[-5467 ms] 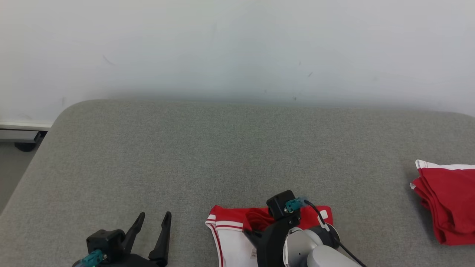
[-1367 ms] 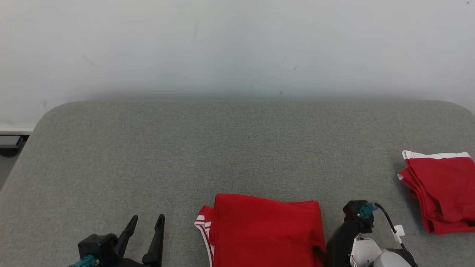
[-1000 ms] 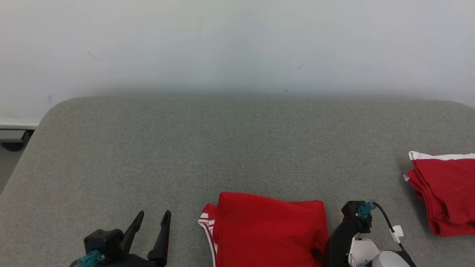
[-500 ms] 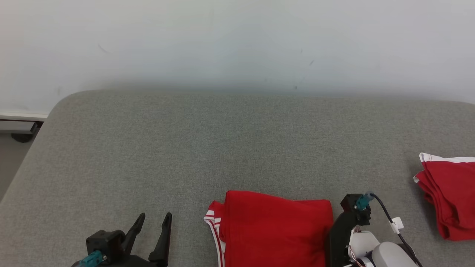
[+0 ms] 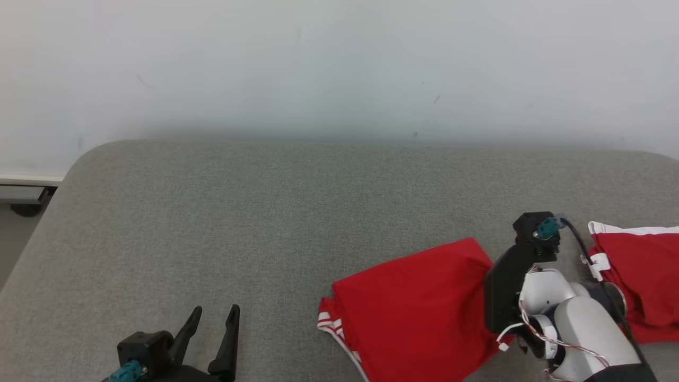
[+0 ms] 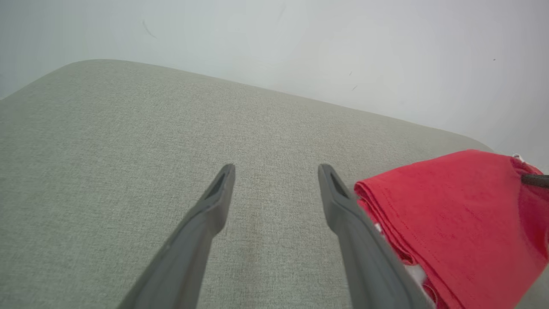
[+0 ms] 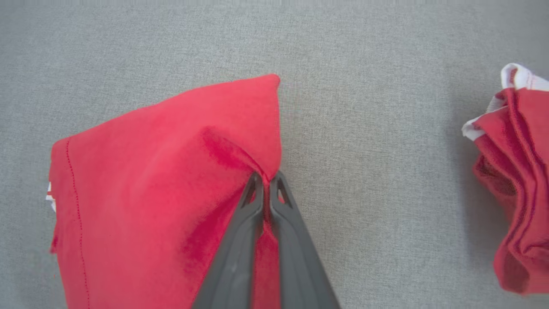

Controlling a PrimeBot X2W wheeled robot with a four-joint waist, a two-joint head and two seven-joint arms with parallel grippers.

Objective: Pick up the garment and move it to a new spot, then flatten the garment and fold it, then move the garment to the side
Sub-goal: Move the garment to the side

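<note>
red garment (image 5: pixel 419 307) — white stripes, grey cushion (image 5: pixel 265 212), dark pincer (image 7: pixel 266 182)

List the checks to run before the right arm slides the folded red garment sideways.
1. Grip: right pincer shut on the folded garment edge: ok.
2. Spare arm: left pincer open, apart from the cloth: ok.
3. Fold holding together, seen from above: ok.
4. Room to the right: not ok, the other red garment lies close there.
5. Garment wholly on the grey surface: cannot tell, its near end leaves the head view.
</note>
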